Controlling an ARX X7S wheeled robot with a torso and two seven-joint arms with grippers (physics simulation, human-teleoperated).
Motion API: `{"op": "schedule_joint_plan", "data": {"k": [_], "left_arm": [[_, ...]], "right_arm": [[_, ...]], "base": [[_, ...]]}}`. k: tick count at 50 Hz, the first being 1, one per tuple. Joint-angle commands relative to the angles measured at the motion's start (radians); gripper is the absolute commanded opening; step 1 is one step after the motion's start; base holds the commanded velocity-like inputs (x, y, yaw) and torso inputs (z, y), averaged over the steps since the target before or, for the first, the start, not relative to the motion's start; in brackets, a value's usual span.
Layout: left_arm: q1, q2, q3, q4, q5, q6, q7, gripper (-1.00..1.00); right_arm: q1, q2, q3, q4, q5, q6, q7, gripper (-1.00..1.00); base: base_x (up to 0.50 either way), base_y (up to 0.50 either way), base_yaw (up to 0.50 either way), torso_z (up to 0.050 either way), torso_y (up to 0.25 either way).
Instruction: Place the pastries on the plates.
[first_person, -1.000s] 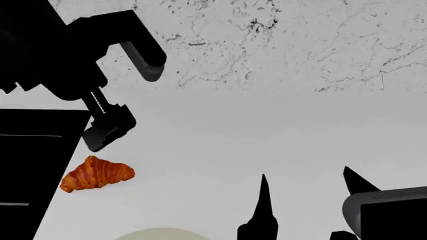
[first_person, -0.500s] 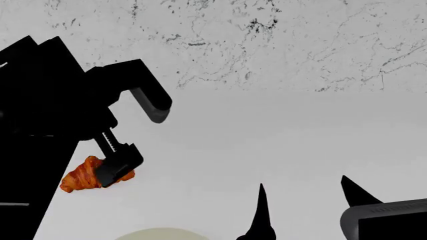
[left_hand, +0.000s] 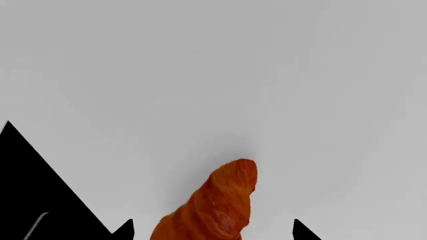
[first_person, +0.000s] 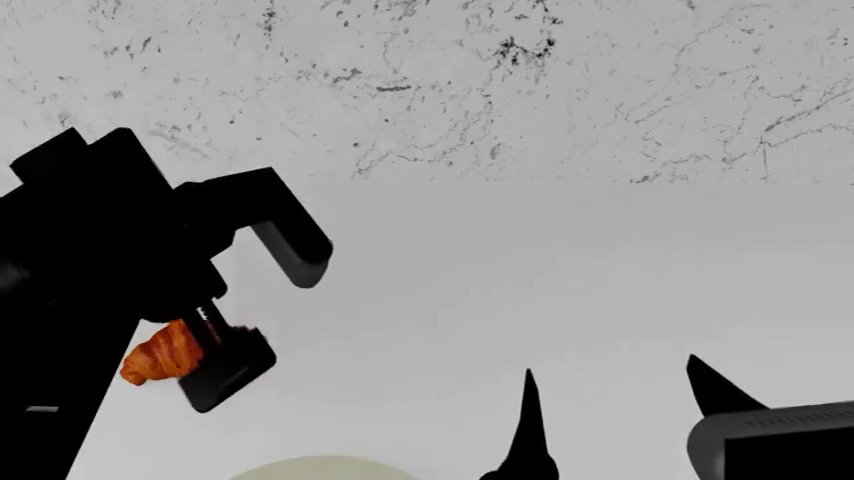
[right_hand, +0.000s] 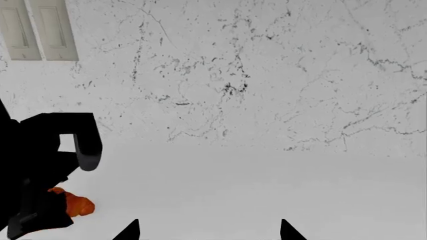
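head view: one cream plate (first_person: 318, 468) shows only its rim at the near edge; right gripper (first_person: 621, 405) fingertips stand apart, empty. one croissant (first_person: 160, 355) lies on the white tabletop (first_person: 534, 290), partly hidden by the left gripper (first_person: 267, 310), whose fingers straddle it, apart. a marbled wall (first_person: 534, 80) stands beyond.

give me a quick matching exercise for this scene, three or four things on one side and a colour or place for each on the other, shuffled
Things:
1. ridged golden-orange croissant
2. pale cream round plate
3. left gripper
4. right gripper

Places or states:
A. only its rim shows at the head view's bottom edge
B. black, low over the croissant, fingers either side of it
C. lying on the white counter
D. two black pointed fingertips apart, nothing between them

Pairs: 1-C, 2-A, 3-B, 4-D
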Motion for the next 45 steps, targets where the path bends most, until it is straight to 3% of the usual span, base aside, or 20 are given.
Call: {"op": "schedule_joint_plan", "data": {"k": [1,29,30,45], "left_arm": [[0.029,0.000,-0.022,-0.023,0.005,0.003,-0.028,1.00],[0.121,0.000,-0.020,-0.036,0.004,0.028,-0.100,1.00],[0.121,0.000,-0.032,-0.041,-0.008,0.031,-0.117,-1.00],[-0.001,0.000,-0.069,-0.020,-0.106,0.043,-0.148,-1.00]], "right_arm": [[-0.026,0.004,0.000,-0.001,-0.019,-0.017,-0.005,1.00],[-0.066,-0.003,-0.007,0.010,-0.054,-0.036,-0.014,1.00],[-0.069,-0.001,-0.006,0.009,-0.054,-0.038,-0.014,1.00],[-0.056,0.002,-0.003,-0.002,-0.042,-0.032,0.000,1.00]], "base": [[0.00,0.00,0.00,0.000,0.000],[0.01,0.00,0.00,0.000,-0.002],[0.01,0.00,0.00,0.000,-0.013],[0.01,0.00,0.00,0.000,-0.007]]}}
